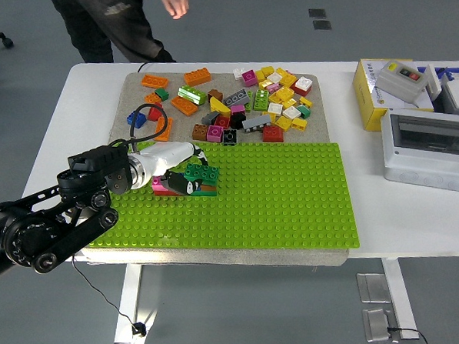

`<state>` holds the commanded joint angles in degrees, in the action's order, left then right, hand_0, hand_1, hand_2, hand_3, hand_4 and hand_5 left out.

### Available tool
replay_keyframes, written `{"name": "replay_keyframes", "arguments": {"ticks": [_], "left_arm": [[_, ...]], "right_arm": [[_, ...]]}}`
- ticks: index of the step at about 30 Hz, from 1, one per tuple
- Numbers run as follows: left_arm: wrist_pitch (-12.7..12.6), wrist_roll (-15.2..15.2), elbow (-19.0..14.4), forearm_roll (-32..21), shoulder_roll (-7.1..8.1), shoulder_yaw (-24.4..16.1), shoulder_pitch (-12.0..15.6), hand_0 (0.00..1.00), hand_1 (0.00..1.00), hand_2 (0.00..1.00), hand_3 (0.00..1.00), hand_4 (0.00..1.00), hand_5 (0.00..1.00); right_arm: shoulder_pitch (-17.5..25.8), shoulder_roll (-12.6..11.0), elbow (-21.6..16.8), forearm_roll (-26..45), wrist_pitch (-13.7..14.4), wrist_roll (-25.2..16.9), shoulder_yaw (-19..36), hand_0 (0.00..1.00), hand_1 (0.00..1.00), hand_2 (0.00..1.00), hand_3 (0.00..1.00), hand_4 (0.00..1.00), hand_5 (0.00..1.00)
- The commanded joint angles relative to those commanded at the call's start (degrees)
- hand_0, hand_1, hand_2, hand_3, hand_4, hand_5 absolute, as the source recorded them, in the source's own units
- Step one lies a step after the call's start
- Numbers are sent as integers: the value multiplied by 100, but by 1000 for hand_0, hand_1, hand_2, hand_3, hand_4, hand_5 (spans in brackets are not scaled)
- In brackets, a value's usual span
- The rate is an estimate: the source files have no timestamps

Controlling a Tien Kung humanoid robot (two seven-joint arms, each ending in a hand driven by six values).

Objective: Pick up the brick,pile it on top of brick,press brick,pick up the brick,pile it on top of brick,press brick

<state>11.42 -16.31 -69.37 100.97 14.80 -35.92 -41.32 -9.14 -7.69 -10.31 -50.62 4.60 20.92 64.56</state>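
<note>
White table (412,216), grey floor (284,313) with metal floor plates (375,288)

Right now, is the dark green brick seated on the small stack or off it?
On. The dark green brick sits atop the small stack on the green baseplate, with the left hand against it.

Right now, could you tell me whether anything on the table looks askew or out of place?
Nothing stands out. The green baseplate lies flat, the loose bricks stay on the mat behind it, and the left hand rests on the small brick stack.
</note>
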Motion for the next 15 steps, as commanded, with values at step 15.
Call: {"name": "replay_keyframes", "arguments": {"ticks": [15], "left_arm": [[146, -232, -49, -103, -25, -122, 57, 981, 954, 939, 527, 523, 215]], "right_arm": [[25, 0, 0, -8, -1, -8, 12, 699, 633, 467, 763, 623, 998]]}}
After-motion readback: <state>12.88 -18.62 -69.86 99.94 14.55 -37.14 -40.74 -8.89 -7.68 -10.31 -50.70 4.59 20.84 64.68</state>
